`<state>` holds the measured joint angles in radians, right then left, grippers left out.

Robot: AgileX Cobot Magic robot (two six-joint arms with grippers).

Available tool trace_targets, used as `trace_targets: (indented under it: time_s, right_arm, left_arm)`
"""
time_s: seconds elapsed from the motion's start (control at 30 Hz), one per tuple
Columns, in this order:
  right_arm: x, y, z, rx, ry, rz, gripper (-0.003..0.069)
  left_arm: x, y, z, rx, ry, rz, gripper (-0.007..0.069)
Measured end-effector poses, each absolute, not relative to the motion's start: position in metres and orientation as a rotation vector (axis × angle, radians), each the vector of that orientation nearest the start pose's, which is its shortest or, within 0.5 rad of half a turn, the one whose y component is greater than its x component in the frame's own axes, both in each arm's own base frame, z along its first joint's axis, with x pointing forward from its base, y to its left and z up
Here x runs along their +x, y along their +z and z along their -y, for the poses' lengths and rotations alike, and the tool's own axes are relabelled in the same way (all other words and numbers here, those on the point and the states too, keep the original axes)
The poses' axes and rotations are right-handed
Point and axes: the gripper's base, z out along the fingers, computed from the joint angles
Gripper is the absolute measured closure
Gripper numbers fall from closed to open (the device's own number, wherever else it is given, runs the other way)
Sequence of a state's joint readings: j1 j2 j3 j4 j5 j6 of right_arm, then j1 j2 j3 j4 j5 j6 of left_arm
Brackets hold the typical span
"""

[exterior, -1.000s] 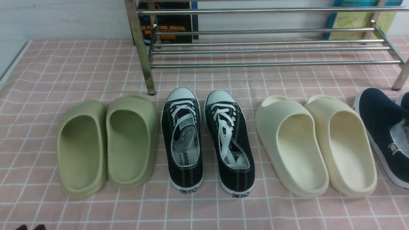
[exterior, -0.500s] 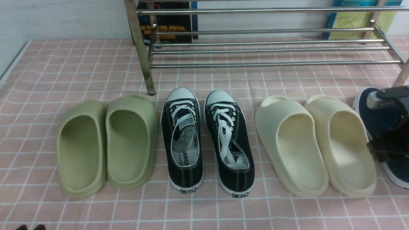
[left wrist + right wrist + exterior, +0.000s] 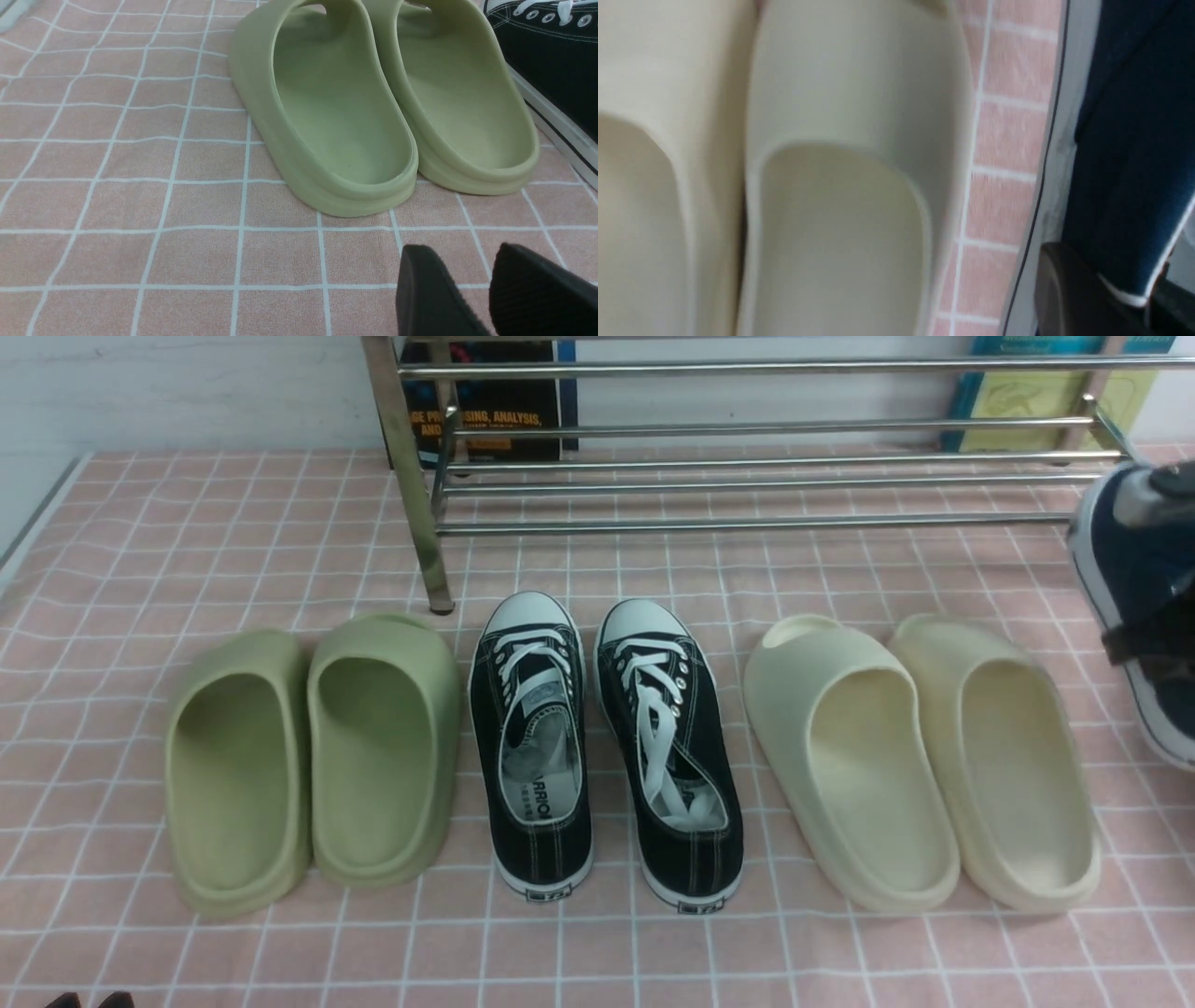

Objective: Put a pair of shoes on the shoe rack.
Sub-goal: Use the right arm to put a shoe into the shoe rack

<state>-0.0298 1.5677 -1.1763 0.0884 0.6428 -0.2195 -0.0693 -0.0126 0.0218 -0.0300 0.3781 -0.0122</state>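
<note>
Over pink checked cloth (image 3: 280,523), right gripper (image 3: 1153,644) has clamped the navy shoe (image 3: 1116,569), raising it toward rack (image 3: 747,523).

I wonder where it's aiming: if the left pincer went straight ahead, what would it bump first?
Probably the left pincer would meet the heel of a green slide, though depth is unclear.

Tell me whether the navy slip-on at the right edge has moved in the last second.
Yes. The navy slip-on has moved forward, toward the shoe rack: its toe now overlaps the lowest rail's right end, where earlier it lay short of it.
</note>
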Motion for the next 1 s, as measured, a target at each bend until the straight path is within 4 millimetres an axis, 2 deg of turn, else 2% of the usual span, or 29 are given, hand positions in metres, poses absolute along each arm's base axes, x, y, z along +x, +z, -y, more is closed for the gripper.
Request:
trace_targets:
  time_s: [0.1, 0.17, 0.27, 0.3, 0.33, 0.4, 0.6, 0.8, 1.0]
  right_arm:
    - [0.349, 0.286, -0.004, -0.227, 0.033, -2.466, 0.0634]
    - [0.371, 0.288, -0.020, -0.290, 0.086, -2.431, 0.0634]
    - [0.403, 0.280, -0.037, -0.356, 0.114, -2.413, 0.0634]
    - [0.407, 0.279, -0.038, -0.360, 0.116, -2.412, 0.0634]
    - [0.427, 0.272, -0.042, -0.369, 0.122, -2.408, 0.0634]
    - [0.449, 0.266, -0.044, -0.375, 0.122, -2.402, 0.0634]
    - [0.493, 0.261, -0.046, -0.403, 0.092, -2.390, 0.0634]
    - [0.516, 0.256, -0.047, -0.409, 0.082, -2.374, 0.0632]
    - [0.519, 0.252, -0.049, -0.358, 0.107, -2.388, 0.0589]
  left_arm:
    - [0.052, 0.173, 0.005, 0.035, -0.086, -1.871, 0.0385]
    - [0.052, 0.173, 0.005, 0.035, -0.086, -1.871, 0.0385]
    - [0.052, 0.173, 0.005, 0.035, -0.086, -1.871, 0.0385]
    - [0.052, 0.173, 0.005, 0.035, -0.086, -1.871, 0.0385]
    - [0.052, 0.173, 0.005, 0.035, -0.086, -1.871, 0.0385]
    - [0.052, 0.173, 0.005, 0.035, -0.086, -1.871, 0.0385]
    - [0.052, 0.173, 0.005, 0.035, -0.086, -1.871, 0.0385]
    - [0.052, 0.173, 0.005, 0.035, -0.086, -1.871, 0.0385]
    - [0.052, 0.173, 0.005, 0.035, -0.086, -1.871, 0.0385]
